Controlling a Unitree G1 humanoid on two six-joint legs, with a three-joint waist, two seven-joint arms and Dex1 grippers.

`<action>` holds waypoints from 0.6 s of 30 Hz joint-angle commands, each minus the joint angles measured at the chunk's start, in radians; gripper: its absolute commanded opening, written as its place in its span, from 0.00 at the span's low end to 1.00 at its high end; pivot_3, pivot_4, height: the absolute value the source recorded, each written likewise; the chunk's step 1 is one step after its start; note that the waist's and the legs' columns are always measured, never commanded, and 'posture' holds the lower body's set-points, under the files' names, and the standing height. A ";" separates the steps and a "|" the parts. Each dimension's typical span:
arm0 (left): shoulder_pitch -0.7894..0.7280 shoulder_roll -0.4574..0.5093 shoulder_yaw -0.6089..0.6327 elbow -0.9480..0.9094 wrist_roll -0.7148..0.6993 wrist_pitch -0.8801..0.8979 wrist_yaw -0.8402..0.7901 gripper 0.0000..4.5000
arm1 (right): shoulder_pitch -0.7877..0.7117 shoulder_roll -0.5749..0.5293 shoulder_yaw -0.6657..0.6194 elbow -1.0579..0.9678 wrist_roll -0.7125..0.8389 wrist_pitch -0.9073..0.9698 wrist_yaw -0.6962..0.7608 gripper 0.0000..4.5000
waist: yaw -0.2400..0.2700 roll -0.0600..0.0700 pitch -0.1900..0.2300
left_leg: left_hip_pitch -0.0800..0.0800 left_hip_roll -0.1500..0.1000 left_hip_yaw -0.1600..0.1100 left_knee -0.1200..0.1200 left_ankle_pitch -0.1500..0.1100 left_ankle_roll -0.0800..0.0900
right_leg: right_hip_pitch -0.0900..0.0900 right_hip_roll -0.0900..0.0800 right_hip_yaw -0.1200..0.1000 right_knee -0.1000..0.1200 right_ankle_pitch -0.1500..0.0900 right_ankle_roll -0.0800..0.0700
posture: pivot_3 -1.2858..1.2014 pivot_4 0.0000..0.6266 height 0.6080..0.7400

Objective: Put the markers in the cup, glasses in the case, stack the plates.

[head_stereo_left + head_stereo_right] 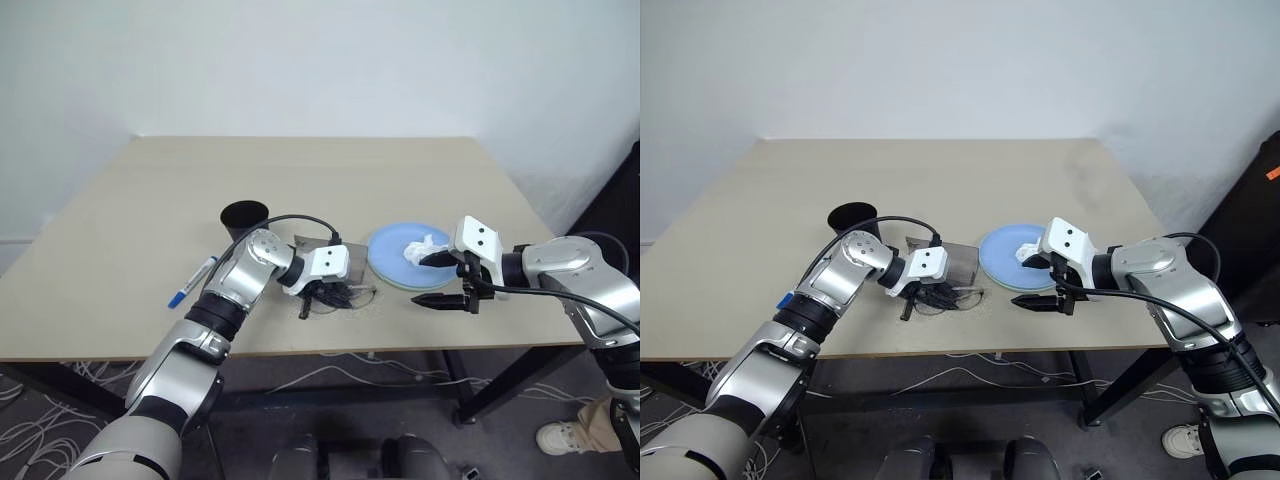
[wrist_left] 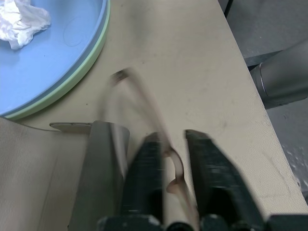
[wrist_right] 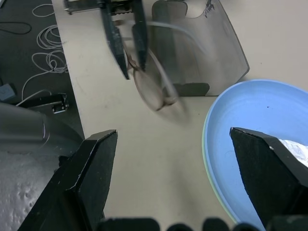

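**Left jaws close on the spectacles beside the open case**

While the wide beige bench (image 1: pixel 150 200) carries everything, its near middle holds the cluster that matters. Largest there are the two round shallow plates, the light blue plate (image 1: pixel 392 245) lying on the pale green plate (image 2: pixel 72 82), whose rim peeks out beneath it in the left wrist view. A crumpled white tissue (image 1: pixel 420 250) rests on the blue one. Left of the stack sits the flat grey rectangular case (image 3: pixel 202 43), open, its lid raised. Farther left, the black tapered plastic cup (image 1: pixel 244 216) stands upright, mouth up. Near the bench's front left, a grey-white marker with a blue cap (image 1: pixel 192 282) lies with its long axis running diagonally, blue end toward the front edge.

The left gripper (image 3: pixel 131 65) has its jaws slightly apart and closing on the thin dark wire-framed glasses (image 3: pixel 154 91), the frame still loose between them just in front of the case. From the right wrist view, the spectacles are slantwise between the jaws, lenses trailing toward the plates; the head views give only a dark tangle there. The right gripper (image 1: pixel 442 280) hovers over the near edge of the plates, jaws spread wide and holding nothing.
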 commanded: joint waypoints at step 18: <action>-0.086 0.035 0.119 -0.141 -0.220 0.174 -0.186 0.00 | -0.012 -0.009 -0.025 -0.021 0.007 -0.015 0.004 0.90 | 0.001 0.000 0.000 | 0.000 0.000 -0.001 0.000 0.000 0.000 | 0.000 0.000 -0.001 0.000 0.000 0.000 | 0.52 0.00 0.98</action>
